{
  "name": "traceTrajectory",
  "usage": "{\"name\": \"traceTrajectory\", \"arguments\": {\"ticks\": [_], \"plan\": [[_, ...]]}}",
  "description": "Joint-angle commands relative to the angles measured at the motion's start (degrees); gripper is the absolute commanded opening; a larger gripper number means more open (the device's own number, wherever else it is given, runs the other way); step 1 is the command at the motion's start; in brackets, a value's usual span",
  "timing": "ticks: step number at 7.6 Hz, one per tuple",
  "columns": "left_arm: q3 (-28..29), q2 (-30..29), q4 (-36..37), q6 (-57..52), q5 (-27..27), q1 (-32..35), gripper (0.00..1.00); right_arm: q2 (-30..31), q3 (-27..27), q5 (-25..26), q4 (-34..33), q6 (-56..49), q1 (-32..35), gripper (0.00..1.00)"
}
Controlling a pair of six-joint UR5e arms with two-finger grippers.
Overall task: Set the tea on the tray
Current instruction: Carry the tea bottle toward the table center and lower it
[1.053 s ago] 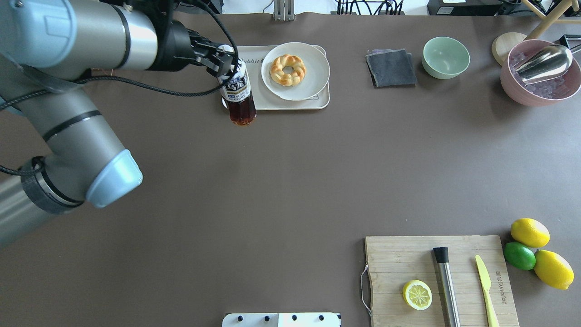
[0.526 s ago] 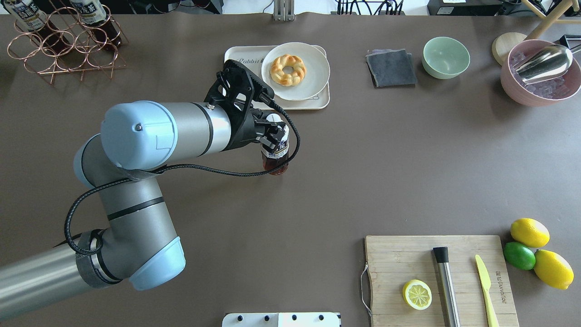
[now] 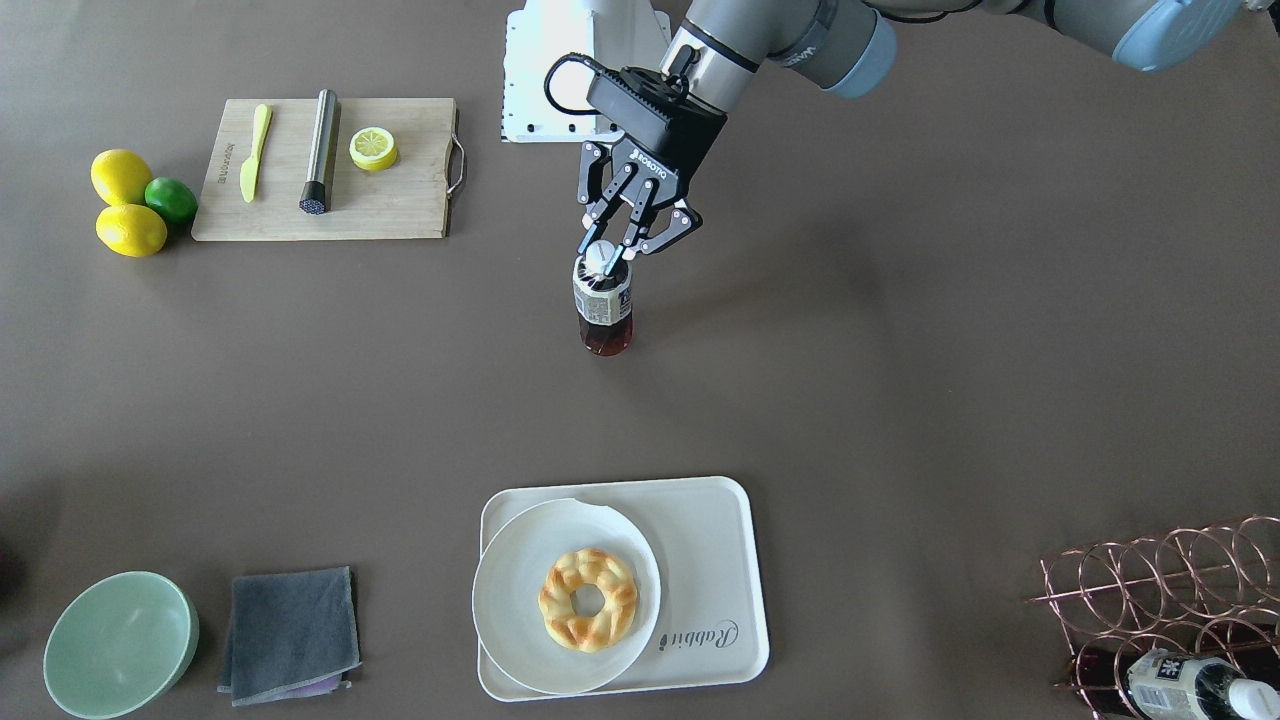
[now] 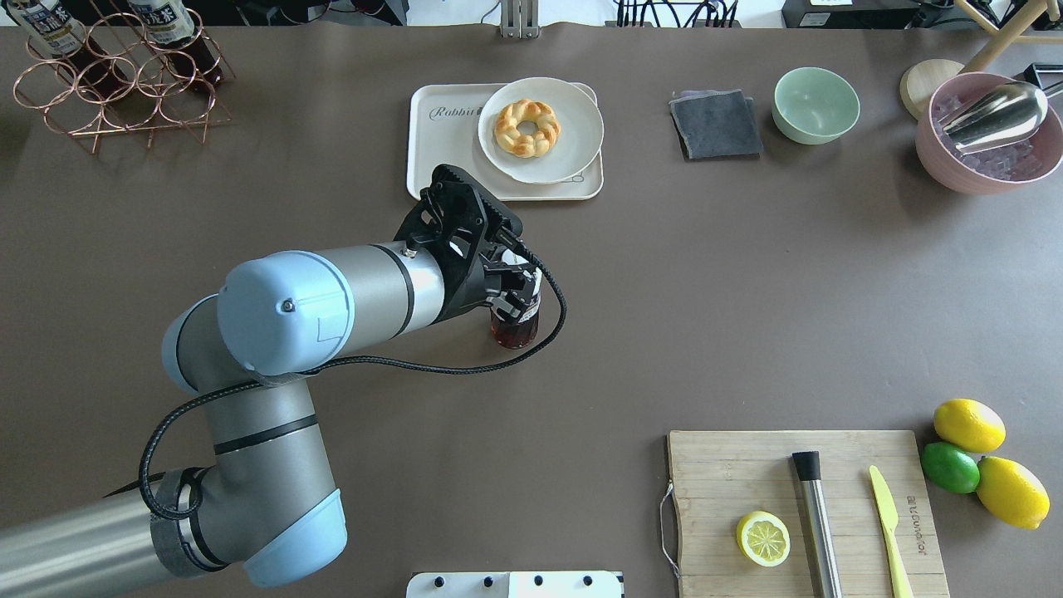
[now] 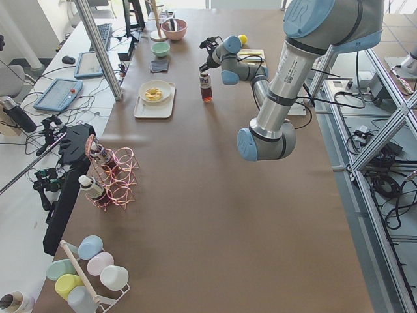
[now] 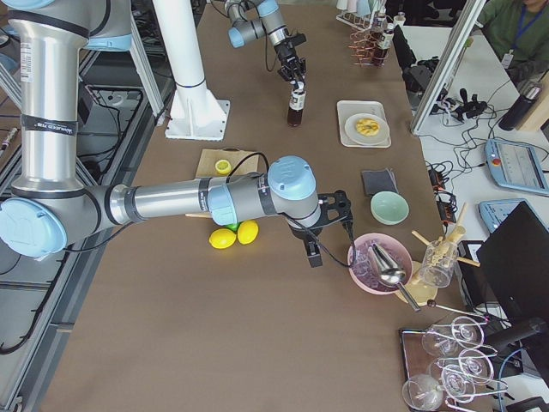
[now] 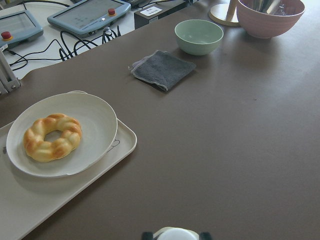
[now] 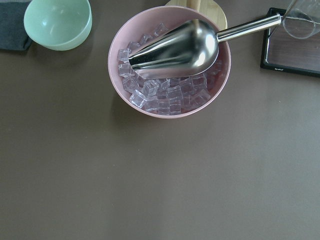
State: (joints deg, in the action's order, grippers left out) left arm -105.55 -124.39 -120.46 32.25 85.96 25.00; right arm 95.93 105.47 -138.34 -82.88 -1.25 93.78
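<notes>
My left claw [image 3: 601, 262] is closed narrow on the white cap of the tea [image 3: 604, 310], one finger on each side of the cap. The bottle is upright, and its brown base seems to rest on the bare bench [image 3: 900, 350]. It is not on the tray [image 3: 715, 560]: it is well apart from it, on the side of the tray nearest my base and roughly in line with the tray's middle. In my left wrist camera only the top of the cap shows, at the bottom edge.

On the tray a round white plate [image 3: 510, 590] covers the half toward my right and overhangs the rim there. A braided ring doughnut [image 3: 588, 598] lies on the plate. The tray's other half, with the "Rabbit" lettering, is bare.

Past the tray on my right lie a folded grey cloth [image 3: 290, 635] and then a pale green bowl [image 3: 120, 645]. Off to the tray's other side stands a copper wire rack [image 3: 1150, 570] with a look-alike bottle [image 3: 1190, 680] lying in it.

My right claw [image 6: 312, 256] is far from the tray, just beside a pink bowl of ice cubes [image 8: 170, 100] that holds a metal scoop [image 8: 180, 47]. Only the side camera shows it, and it is wide open.
</notes>
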Motion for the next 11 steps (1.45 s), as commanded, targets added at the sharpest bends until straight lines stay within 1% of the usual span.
{"name": "traceTrajectory", "arguments": {"ticks": [1, 2, 3, 4, 5, 6, 7, 9, 10, 11], "plan": [[-0.3, 0.4, 0.0, 0.0, -0.5, -0.6, 0.00, 0.0, 0.0, -0.3, 0.0, 0.0, 0.0, 1.00], [-0.4, 0.5, 0.0, 0.0, -0.4, -0.6, 0.00, 0.0, 0.0, -0.4, 0.0, 0.0, 0.0, 1.00], [-0.4, 0.5, 0.0, 0.0, -0.6, -0.6, 0.24, 0.0, 0.0, -0.4, 0.0, 0.0, 0.0, 1.00], [-0.4, 0.9, 0.0, -0.1, -0.7, -0.6, 0.59, 0.0, 0.0, -0.4, 0.0, 0.0, 0.0, 1.00], [-0.4, 0.9, -0.1, -0.1, -0.7, -0.6, 0.82, 0.0, 0.0, -0.4, 0.0, -0.1, 0.0, 1.00], [-0.4, 0.9, -0.1, -0.1, -0.7, -0.6, 0.96, 0.0, 0.3, -0.4, 0.0, 0.0, 0.0, 1.00], [-0.4, 0.9, -1.1, 0.0, -0.7, -0.6, 0.97, 0.0, 0.4, -0.4, -0.1, 0.0, 0.0, 1.00], [-2.5, 1.8, -1.7, 0.3, 0.0, 1.0, 0.97, -0.4, 1.2, -1.5, 0.0, 0.1, 0.0, 1.00], [-4.6, 5.4, -1.5, 0.9, 1.3, 3.9, 0.97, -1.5, 1.1, -1.5, 0.0, 0.1, 0.0, 1.00], [-4.9, 9.0, -1.2, 5.8, 9.5, 9.7, 0.97, -2.6, 1.0, -1.6, -0.1, 0.1, 0.0, 1.00]]}}
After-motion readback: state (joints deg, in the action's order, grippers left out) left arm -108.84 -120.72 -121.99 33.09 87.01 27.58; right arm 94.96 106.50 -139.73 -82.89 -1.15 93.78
